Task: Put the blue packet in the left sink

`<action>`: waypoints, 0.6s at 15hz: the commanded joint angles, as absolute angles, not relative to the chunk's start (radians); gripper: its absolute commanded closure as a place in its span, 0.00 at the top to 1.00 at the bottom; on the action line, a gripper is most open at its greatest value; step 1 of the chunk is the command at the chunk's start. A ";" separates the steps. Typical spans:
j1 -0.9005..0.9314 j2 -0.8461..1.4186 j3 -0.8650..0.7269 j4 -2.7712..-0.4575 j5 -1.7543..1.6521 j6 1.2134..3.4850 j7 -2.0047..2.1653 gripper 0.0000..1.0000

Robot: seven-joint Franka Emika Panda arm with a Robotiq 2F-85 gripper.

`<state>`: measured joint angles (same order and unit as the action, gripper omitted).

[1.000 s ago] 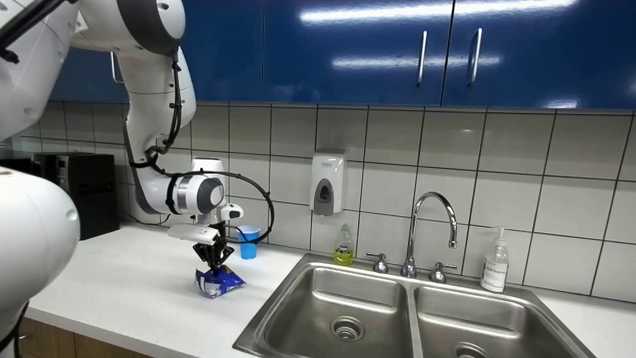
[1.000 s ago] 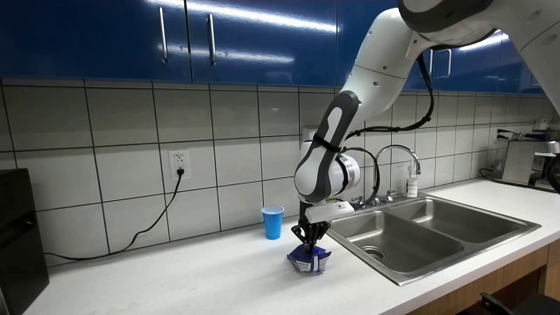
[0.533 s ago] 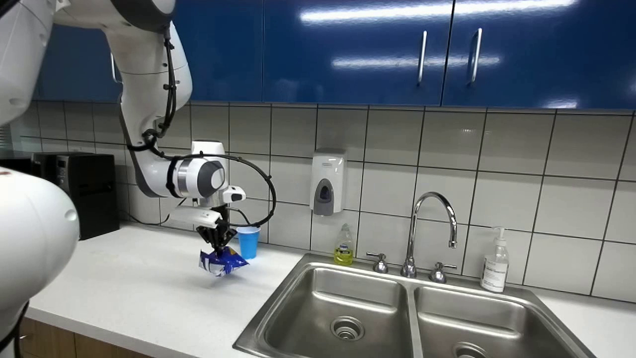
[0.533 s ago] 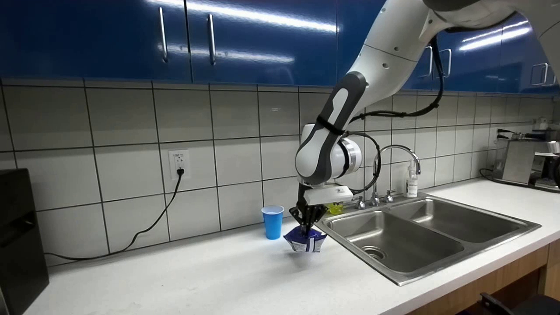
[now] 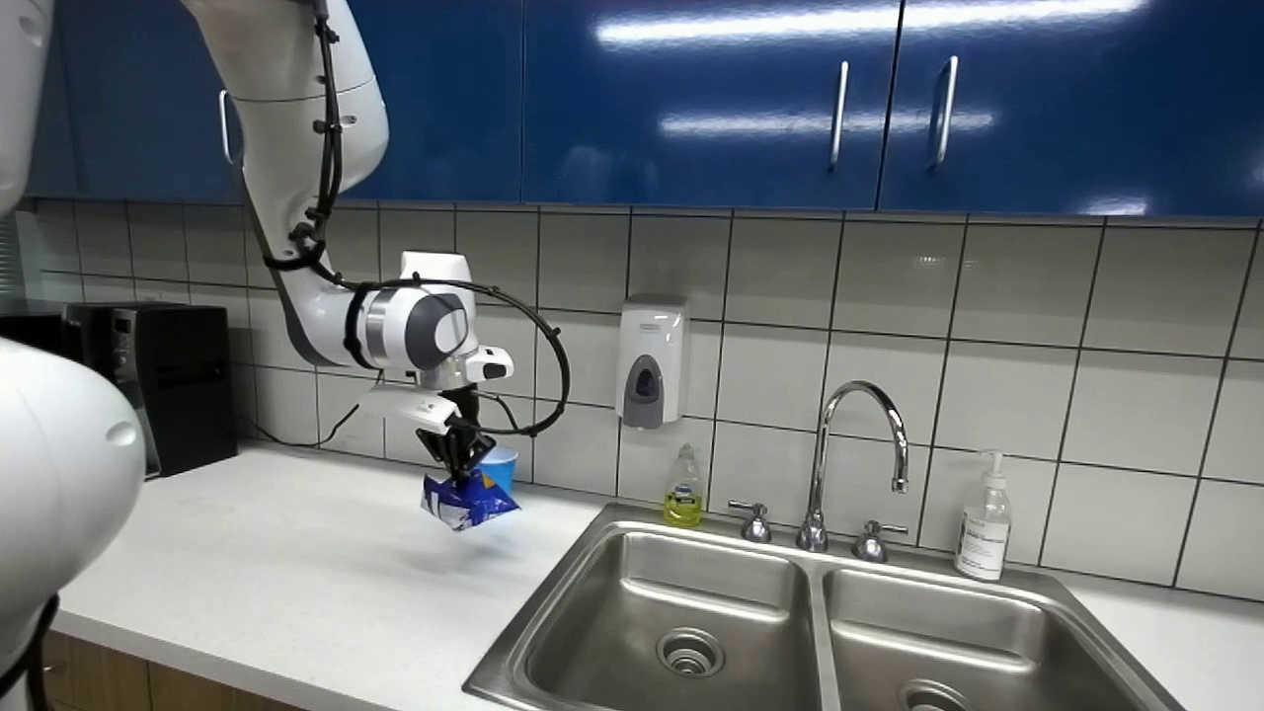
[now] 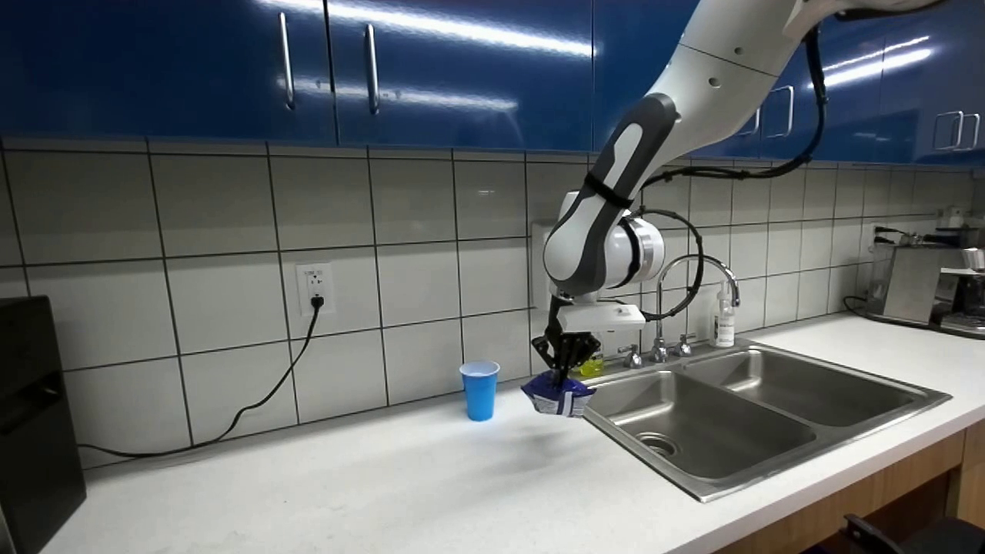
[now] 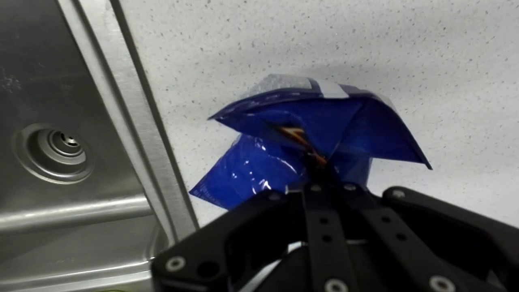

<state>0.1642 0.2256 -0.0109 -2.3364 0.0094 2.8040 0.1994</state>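
Note:
The blue packet (image 5: 472,502) is crumpled, with white markings, and hangs from my gripper above the white counter. It also shows in an exterior view (image 6: 559,398) and large in the wrist view (image 7: 259,170). My gripper (image 5: 460,474) points down and is shut on the packet's pinched middle; its fingertips (image 7: 322,172) are partly buried in the foil folds. The left sink (image 5: 602,632) is a steel basin with a round drain, to the packet's right in both exterior views. It also shows at the left of the wrist view (image 7: 44,97), beside the packet, not under it.
A light-blue cup (image 6: 480,392) stands on the counter near the wall, behind the packet. A yellow soap bottle (image 5: 682,497), a curved faucet (image 5: 820,464) and a pump bottle (image 5: 984,533) stand behind the sinks. The right basin (image 5: 938,622) adjoins the left one. A dispenser (image 5: 653,361) hangs on the wall.
The packet was on the counter in my gripper one second ago. It has risen off the counter and moved a little right, toward the sink. The gripper has stayed shut on it.

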 commanded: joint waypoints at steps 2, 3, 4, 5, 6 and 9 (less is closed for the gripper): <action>0.070 0.140 -0.011 -2.394 0.075 2.782 0.174 0.00; 0.049 0.132 -0.016 -2.397 0.090 2.779 0.168 0.00; 0.027 0.125 -0.023 -2.398 0.104 2.775 0.158 0.00; 0.008 0.118 -0.032 -2.399 0.115 2.771 0.151 0.00; -0.013 0.114 -0.041 -2.397 0.126 2.768 0.140 0.00; -0.073 0.117 -0.071 -2.376 0.160 2.750 0.098 0.00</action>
<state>-0.0189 0.1505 -0.0587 -2.3788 0.1164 2.7981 0.1558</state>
